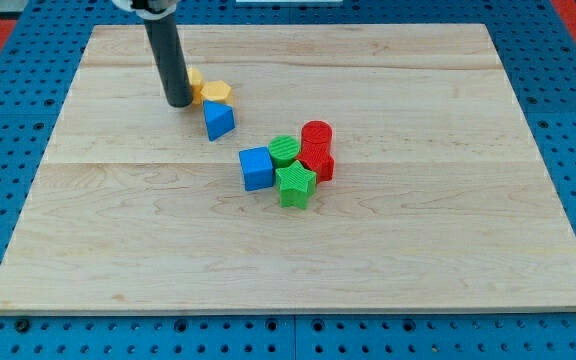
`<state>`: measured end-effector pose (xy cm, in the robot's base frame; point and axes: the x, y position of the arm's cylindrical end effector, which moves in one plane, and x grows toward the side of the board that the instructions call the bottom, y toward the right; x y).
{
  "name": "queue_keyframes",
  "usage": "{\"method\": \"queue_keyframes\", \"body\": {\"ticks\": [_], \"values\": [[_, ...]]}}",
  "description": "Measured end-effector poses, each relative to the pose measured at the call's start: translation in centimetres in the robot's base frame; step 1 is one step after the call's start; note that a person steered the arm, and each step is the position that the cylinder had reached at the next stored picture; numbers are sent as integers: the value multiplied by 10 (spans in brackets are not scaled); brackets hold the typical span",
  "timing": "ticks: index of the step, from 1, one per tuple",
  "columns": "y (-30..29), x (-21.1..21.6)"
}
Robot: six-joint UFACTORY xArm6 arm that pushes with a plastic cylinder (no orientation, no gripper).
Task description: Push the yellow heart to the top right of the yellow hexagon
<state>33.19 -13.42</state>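
My tip (179, 102) rests on the board at the upper left. Right beside it, to the view's right, lies a yellow block (194, 80), partly hidden behind the rod; its shape cannot be made out. Touching that block on its right is another yellow block (214, 92), flat-topped and angular like a hexagon. Which of the two is the heart I cannot tell for sure. A blue triangular block (218, 120) lies just below the yellow pair.
A cluster sits at the board's middle: a blue cube (256, 168), a green round block (284, 150), a green star (295, 185), a red cylinder (316, 134) and another red block (320, 160). The wooden board (418, 250) lies on a blue pegboard.
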Motion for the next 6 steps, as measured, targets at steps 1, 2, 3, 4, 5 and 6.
{"method": "queue_keyframes", "body": {"ticks": [1, 2, 3, 4, 5, 6], "values": [[17, -23], [-21, -23], [-40, -37], [-15, -61], [24, -58], [50, -57]]}}
